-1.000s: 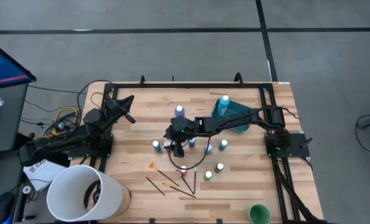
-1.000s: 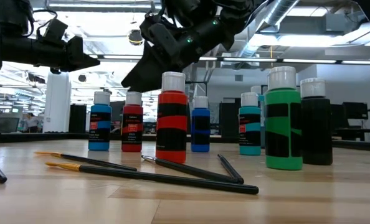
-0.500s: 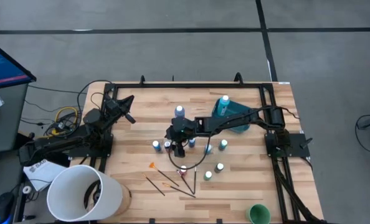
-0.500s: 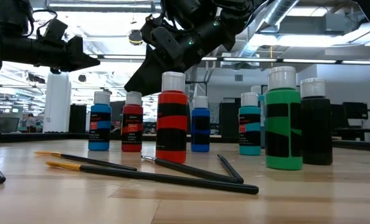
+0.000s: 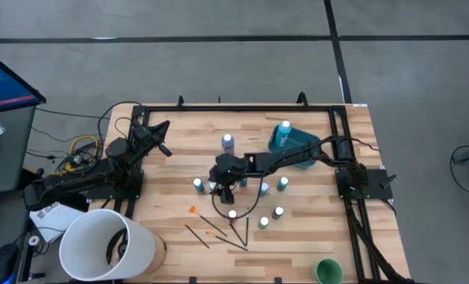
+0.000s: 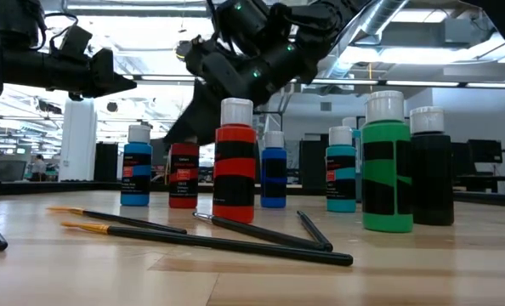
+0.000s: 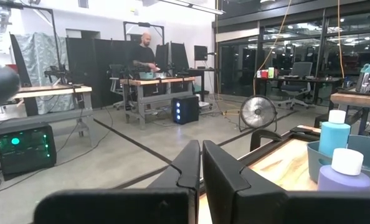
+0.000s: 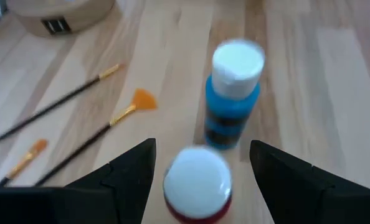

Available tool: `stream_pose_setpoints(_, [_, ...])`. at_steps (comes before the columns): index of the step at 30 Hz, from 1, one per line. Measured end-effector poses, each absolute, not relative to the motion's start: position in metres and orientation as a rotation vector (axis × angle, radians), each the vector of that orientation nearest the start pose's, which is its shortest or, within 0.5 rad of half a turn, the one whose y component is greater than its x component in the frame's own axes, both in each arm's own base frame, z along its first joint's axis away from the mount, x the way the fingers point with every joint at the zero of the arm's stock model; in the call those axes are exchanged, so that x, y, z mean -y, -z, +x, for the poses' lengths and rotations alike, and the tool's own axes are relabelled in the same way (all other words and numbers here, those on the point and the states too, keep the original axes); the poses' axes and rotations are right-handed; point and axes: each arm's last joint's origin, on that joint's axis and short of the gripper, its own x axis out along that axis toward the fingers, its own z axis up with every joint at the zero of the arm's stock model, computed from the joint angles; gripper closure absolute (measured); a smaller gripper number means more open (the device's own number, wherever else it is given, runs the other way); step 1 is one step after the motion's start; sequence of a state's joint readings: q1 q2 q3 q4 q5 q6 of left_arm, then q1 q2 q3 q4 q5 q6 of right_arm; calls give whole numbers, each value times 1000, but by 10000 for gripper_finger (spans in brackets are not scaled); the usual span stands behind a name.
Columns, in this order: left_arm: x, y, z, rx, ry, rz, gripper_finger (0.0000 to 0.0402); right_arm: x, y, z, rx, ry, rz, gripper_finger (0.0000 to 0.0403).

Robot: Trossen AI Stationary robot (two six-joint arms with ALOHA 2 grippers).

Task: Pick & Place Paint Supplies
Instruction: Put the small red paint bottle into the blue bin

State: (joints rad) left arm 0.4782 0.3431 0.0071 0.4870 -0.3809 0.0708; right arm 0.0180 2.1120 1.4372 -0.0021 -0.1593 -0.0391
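Above the red paint bottle (image 8: 197, 183), the right claw (image 8: 200, 165) hangs open, fingers straddling its cap

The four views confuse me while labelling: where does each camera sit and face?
High: overhead, straight down; both arms, table.
Low: table height, across red bottle; arms overhead.
Left wrist: past shut left gripper into the room.
Right wrist: down between open right gripper onto the white-capped small red bottle.
Shared: low also shows that small bottle.
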Motion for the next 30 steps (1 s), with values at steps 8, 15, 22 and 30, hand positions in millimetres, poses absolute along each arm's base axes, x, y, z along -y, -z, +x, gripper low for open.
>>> stream_pose_setpoints(8, [-63,-182,98,127,-862,73,394,-9,-164,459,-678,-174,16,150])
stream_pose_setpoints(15, [-63,-183,98,128,-862,74,394,-9,-164,458,-685,-174,19,187])
stream_pose_setpoints(22, [-63,-183,98,129,-862,74,394,-10,-164,458,-688,-175,19,243])
stream_pose_setpoints(30, [-63,-183,98,130,-863,74,394,-12,-165,458,-680,-180,17,295])
